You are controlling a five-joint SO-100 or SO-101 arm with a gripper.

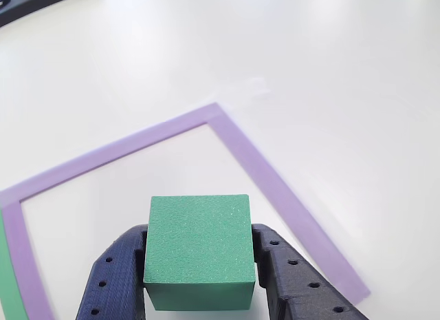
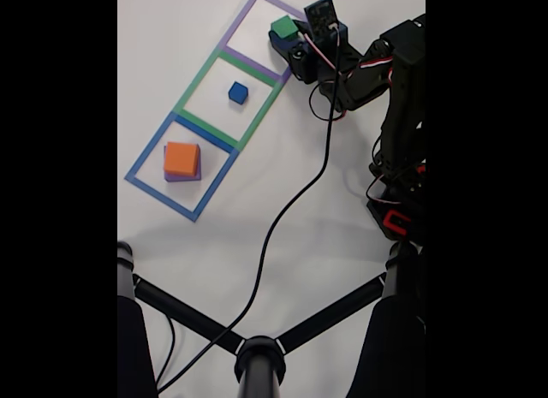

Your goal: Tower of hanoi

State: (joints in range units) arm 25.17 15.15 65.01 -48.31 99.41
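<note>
Now my dark blue pincer (image 1: 199,279) pinches the green foam cube (image 1: 199,248) (1 block) over the purple square frame (image 1: 261,168), near the white worktop's (image 1: 344,93) far corner.

The green cube (image 1: 199,248) has a matt, finely grained face that looks like foam or printed plastic. The end effector (image 1: 199,272) is dark blue plastic with fine layered ridges and small holes. The worktop (image 1: 330,72) is smooth, white and faintly glossy. The purple frame (image 1: 268,175) at 12 o'clock looks flat and matt.
</note>
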